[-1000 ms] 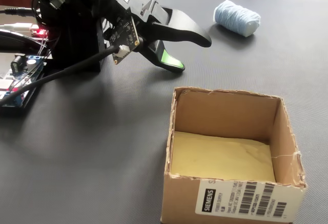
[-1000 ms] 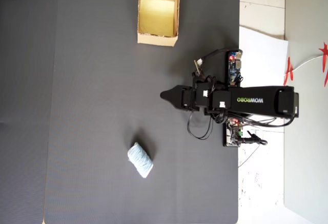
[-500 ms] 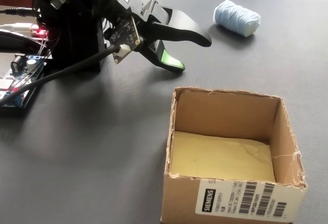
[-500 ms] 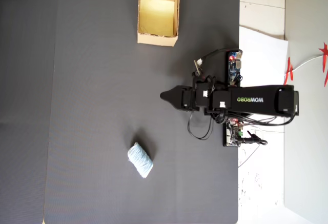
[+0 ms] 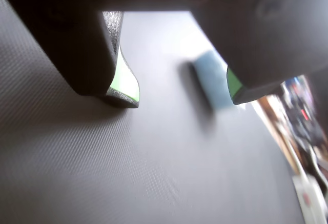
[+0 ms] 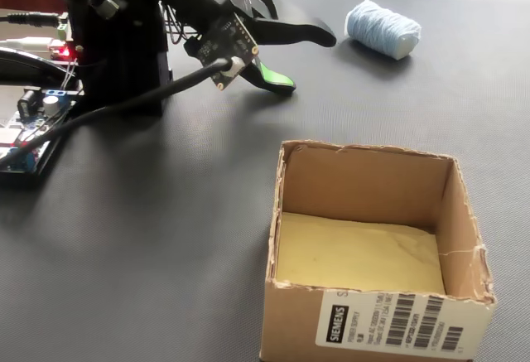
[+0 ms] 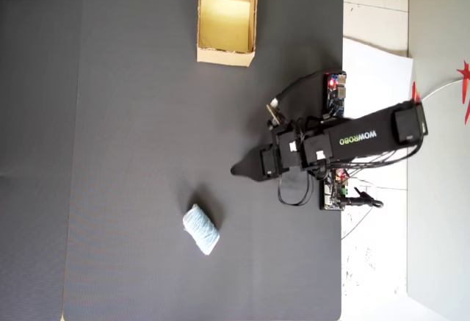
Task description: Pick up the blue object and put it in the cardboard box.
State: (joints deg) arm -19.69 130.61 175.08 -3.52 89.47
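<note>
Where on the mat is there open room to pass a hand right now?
In the overhead view the whole left half of the dark mat is bare, as is the stretch between the cardboard box and the blue object. It is crowded along the right edge, where the arm, its cables and the circuit boards sit; the gripper reaches toward the blue object.

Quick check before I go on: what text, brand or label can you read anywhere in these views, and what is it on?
"SIEMENS": white barcode label on the tan cardboard box; its smaller print and barcode digits are too small to read.
"WOWROBO": white lettering, upside down, on the black robot arm in the overhead view.
Wrist view: no text.
</note>
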